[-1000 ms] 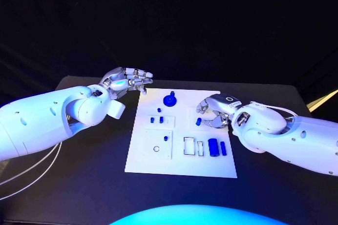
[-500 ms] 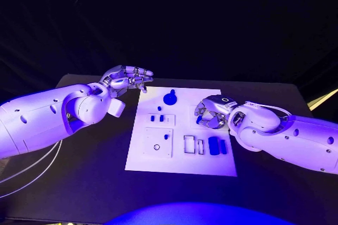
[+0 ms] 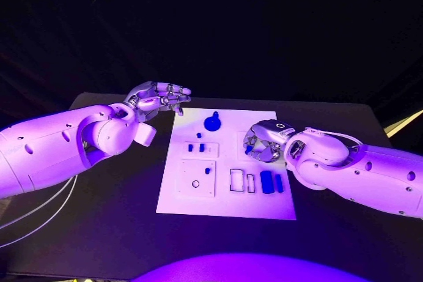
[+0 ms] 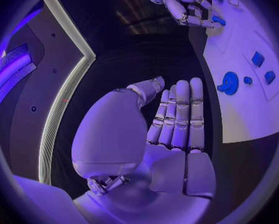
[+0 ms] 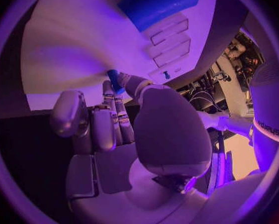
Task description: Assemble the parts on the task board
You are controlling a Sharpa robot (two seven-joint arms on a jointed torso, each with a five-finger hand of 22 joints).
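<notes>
Head view: right hand low over the task board, left hand raised, holding nothing.
Right wrist view: fingertips pinch a small blue part above the board; best lowered upright and slowly into its socket.

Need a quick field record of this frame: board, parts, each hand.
board: task board, white, mid-table on black table
round part: large blue part at the board's far end
long parts: two blue cylinders side by side, near right area
left hand: left hand raised off the board's far left corner, holds nothing
right hand: right hand over the board's right side, pinches a small blue part
</notes>
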